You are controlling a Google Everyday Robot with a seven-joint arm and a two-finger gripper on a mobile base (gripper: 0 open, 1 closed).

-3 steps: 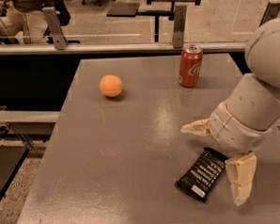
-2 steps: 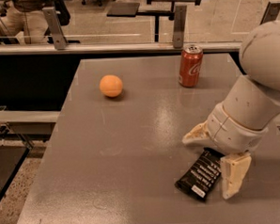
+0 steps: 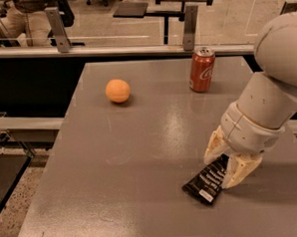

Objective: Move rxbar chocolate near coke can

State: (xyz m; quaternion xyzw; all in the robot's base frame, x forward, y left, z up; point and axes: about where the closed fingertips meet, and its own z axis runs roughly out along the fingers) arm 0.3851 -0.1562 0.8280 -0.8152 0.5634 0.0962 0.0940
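Observation:
The rxbar chocolate [image 3: 204,186], a flat black bar with white text, lies on the grey table [image 3: 140,156] at the front right. My gripper [image 3: 217,172] is low over the bar's far end. Its two cream fingers [image 3: 237,171] stand apart, one on each side of the bar, open. The coke can [image 3: 202,70], red-orange with a silver top, stands upright near the table's back edge, well beyond the bar. My white arm hides the table's right side.
A round orange fruit [image 3: 118,90] sits on the back left part of the table. A metal rail [image 3: 110,48] and posts run behind the table's back edge. The table's left edge drops to the floor.
My gripper has come down and moved left over the bar's far end, and its fingers now stand closer together. The bar has shifted slightly toward the back left; the can and orange have not moved.

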